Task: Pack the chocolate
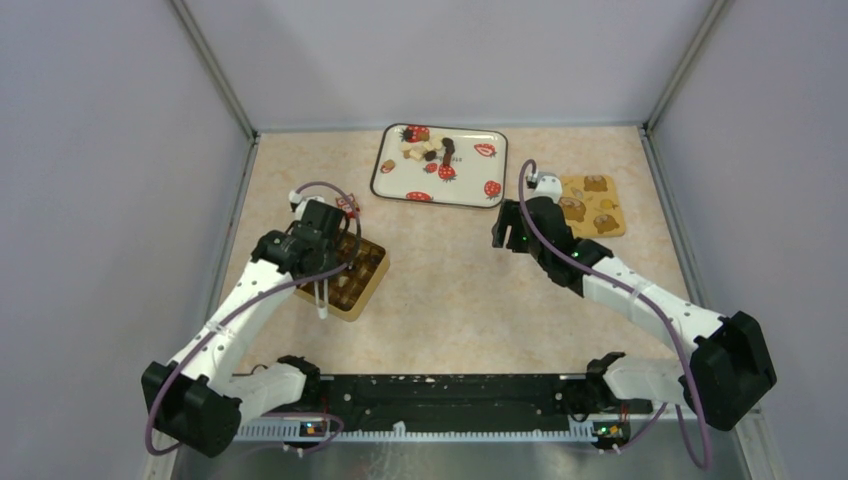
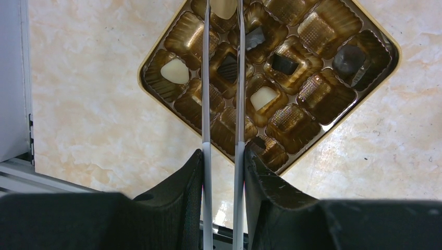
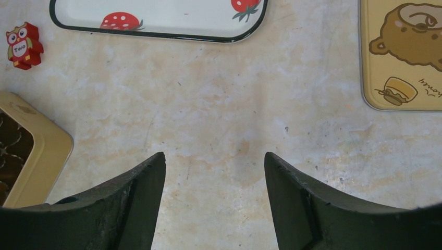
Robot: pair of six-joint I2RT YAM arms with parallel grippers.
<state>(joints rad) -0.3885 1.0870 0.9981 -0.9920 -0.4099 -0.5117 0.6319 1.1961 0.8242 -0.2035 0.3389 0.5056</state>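
My left gripper (image 2: 223, 153) is shut on a pair of grey tweezers (image 2: 206, 104). Their tips pinch a cream-white chocolate (image 2: 224, 6) at the top edge of the left wrist view, over the gold compartment box (image 2: 333, 122). Several compartments hold pieces: cream ones (image 2: 175, 71) and dark ones (image 2: 284, 63). In the top view the left gripper (image 1: 318, 245) hovers over the box (image 1: 372, 283). More chocolate (image 1: 428, 150) lies on the strawberry tray (image 1: 465, 188). My right gripper (image 3: 213, 156) is open and empty above bare table, also visible in the top view (image 1: 512, 230).
The yellow bear lid (image 1: 595, 205) lies flat right of the tray; it also shows in the right wrist view (image 3: 401, 57). A small red owl block (image 3: 23, 45) stands near the box corner (image 3: 36, 151). Grey walls enclose the table.
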